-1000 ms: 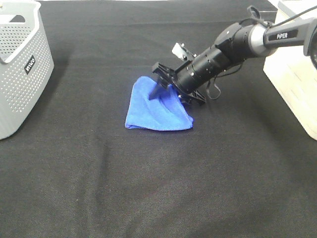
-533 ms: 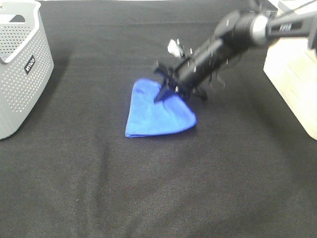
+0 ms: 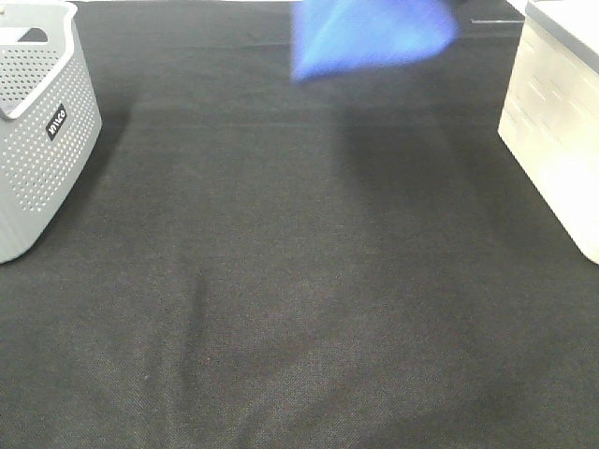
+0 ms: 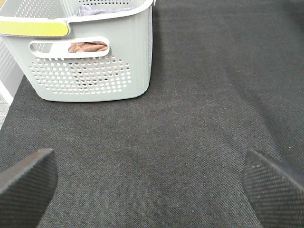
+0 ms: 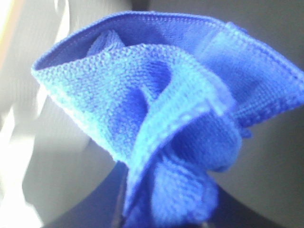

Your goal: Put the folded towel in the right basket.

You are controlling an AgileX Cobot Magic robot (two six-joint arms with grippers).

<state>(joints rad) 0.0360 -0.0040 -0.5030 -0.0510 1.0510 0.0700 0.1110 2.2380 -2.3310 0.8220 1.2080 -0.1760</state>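
Towel [image 3: 370, 37] aloft over the desk [image 3: 299, 309], not in the right basket [image 3: 557, 122].
Left gripper [image 4: 149, 190] gapes wide, empty; right gripper grips the bunched towel. Left basket [image 4: 95, 92] holds brown cloth [image 4: 88, 46].

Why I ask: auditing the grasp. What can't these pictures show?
Towel: blurred, cut by the top edge, high view.
Right basket inside: cut by the frame edge, high view.
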